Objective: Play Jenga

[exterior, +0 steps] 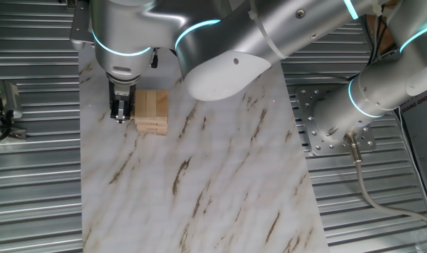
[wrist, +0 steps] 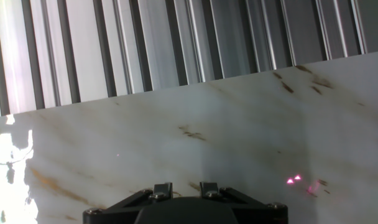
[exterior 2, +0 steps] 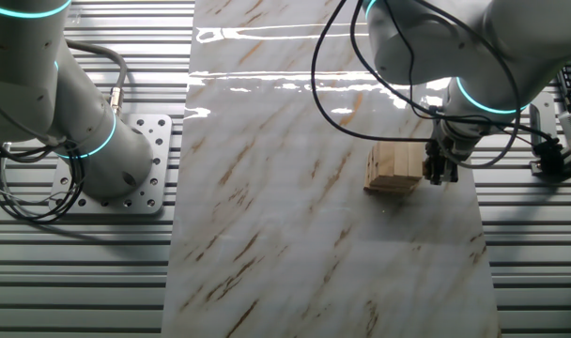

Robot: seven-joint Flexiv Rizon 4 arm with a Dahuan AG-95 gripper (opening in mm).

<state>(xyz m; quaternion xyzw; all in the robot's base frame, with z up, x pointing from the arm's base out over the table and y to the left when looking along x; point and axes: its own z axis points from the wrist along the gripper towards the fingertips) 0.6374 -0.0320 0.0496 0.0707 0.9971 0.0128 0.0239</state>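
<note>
Here, a desk [exterior: 31,56] of ribbed metal slats is seen, with a white marble-patterned sheet [exterior: 199,183] laid along it. The arm [exterior: 284,35] is bolted to a metal plate [exterior: 326,126] beside the sheet and reaches across it. The Jenga [exterior: 151,110] is set on the sheet near one long edge, a short stack of pale blocks in crosswise layers. The claw [exterior: 121,112] is held low just beside the stack; it is spread only a little.
</note>
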